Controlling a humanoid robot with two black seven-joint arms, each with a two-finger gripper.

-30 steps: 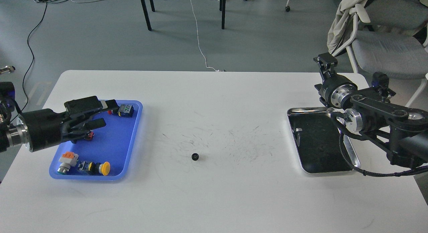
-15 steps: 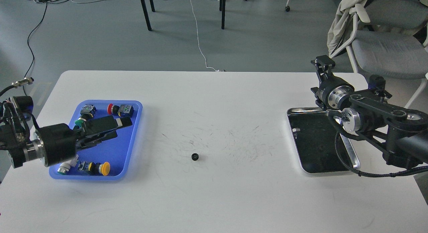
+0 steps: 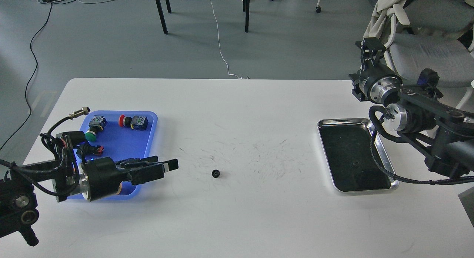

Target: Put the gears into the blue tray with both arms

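While left gripper [image 3: 168, 166] points at gear [image 3: 216, 173] to its 3 o'clock, jaws are open; tiny gear may skid aside. Right gripper [image 3: 371, 46] equally open.

My arms are black with silver wrist rings, looped black cables, and a brass-tipped connector [image 3: 82, 111] on the left.

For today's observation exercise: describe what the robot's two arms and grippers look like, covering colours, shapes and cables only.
Both arms are black with silver wrist rings. The left gripper has flat, blocky black fingers on a round black wrist, with looped black cables and a silver plug behind it. The right gripper is a small black claw; a thick black cable loops under its arm.
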